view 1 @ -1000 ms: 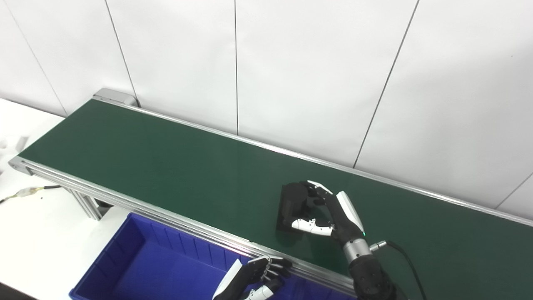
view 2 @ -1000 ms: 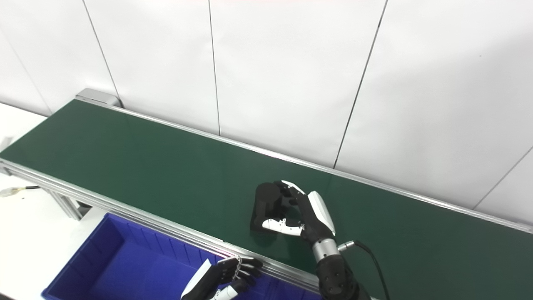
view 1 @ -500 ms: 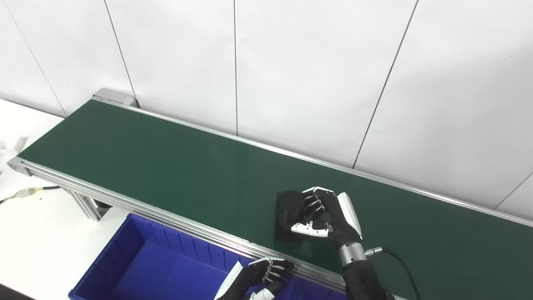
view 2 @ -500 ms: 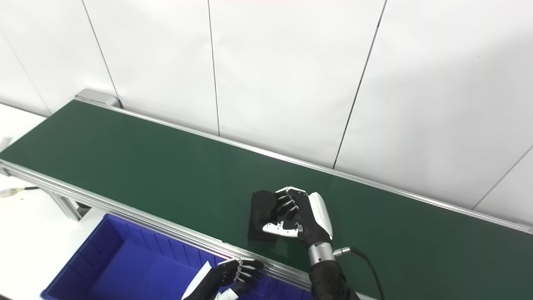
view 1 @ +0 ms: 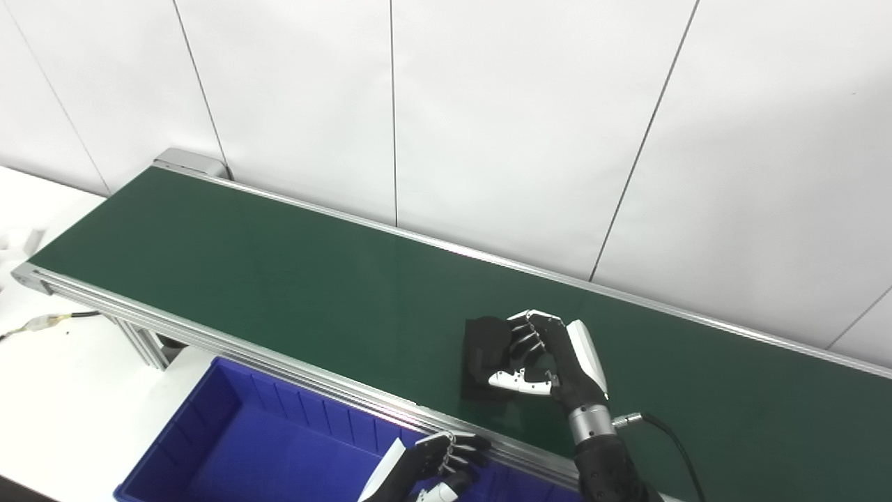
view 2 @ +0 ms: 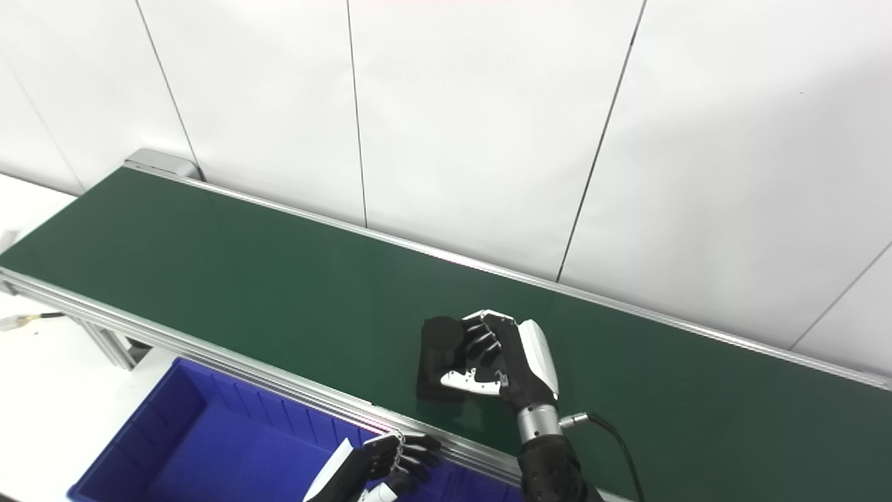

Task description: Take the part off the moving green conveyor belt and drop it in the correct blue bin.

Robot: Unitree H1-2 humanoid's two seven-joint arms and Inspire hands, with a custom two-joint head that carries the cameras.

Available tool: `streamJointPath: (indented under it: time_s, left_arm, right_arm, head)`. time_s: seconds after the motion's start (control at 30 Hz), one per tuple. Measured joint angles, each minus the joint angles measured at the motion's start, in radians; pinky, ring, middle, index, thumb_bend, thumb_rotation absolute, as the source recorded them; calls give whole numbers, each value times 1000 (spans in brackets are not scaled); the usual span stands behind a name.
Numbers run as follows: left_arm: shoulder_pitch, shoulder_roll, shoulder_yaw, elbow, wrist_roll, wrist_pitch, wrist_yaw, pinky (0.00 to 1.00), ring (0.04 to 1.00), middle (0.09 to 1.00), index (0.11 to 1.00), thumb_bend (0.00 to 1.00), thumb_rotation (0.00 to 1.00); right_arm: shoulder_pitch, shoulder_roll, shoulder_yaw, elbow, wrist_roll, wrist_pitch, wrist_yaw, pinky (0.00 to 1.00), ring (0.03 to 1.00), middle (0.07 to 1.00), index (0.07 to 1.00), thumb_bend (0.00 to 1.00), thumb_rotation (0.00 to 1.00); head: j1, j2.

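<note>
Right hand (view 1: 550, 355), lower centre, fingers curled around the black part (view 1: 488, 352) on the green conveyor belt (view 1: 279, 279), apparently not yet lifted; transfer to the blue bin (view 1: 230, 446) at lower left remains; left hand (view 1: 435, 464) idle, fingers curled on nothing.

We see a long green conveyor belt (view 1: 279, 279) that looks smooth with a soft shine. Its silver metal side rail (view 1: 230, 339) gleams. The blue plastic bin (view 1: 230, 446) looks smooth. The black part (view 1: 486, 348) looks matt.
</note>
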Motion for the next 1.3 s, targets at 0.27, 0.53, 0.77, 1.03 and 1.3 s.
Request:
streamJointPath:
  time_s: [0.27, 0.53, 0.77, 1.03, 1.3]
  left_arm:
    - [0, -1, 6, 0, 0, 0, 0, 504, 593, 666, 721, 730, 908]
    - [-7, 3, 16, 9, -3, 0, -1, 506, 594, 666, 721, 725, 900]
    - [-13, 9, 24, 23, -24, 0, -4, 508, 589, 660, 720, 733, 892]
    - [-18, 22, 28, 30, -40, 0, -14, 509, 591, 658, 719, 770, 894]
    - [-18, 26, 33, 28, -45, 0, -22, 509, 595, 662, 728, 782, 912]
  right_arm:
    - [0, 0, -7, 1, -6, -1, -23, 326, 440, 518, 519, 497, 0]
    - [25, -1, -36, -140, 18, -1, -21, 343, 443, 511, 519, 498, 0]
    - [45, -9, -69, -312, 39, 19, 8, 336, 450, 528, 508, 497, 0]
    - [105, -28, -118, -453, 68, 69, 44, 327, 447, 525, 521, 496, 0]
    - [167, -53, -154, -647, 74, 144, 80, 327, 440, 511, 532, 497, 0]
  head:
    - [-5, -5]
    - [-28, -15]
    - [-41, -20]
    - [-67, -15]
    - [-109, 5]
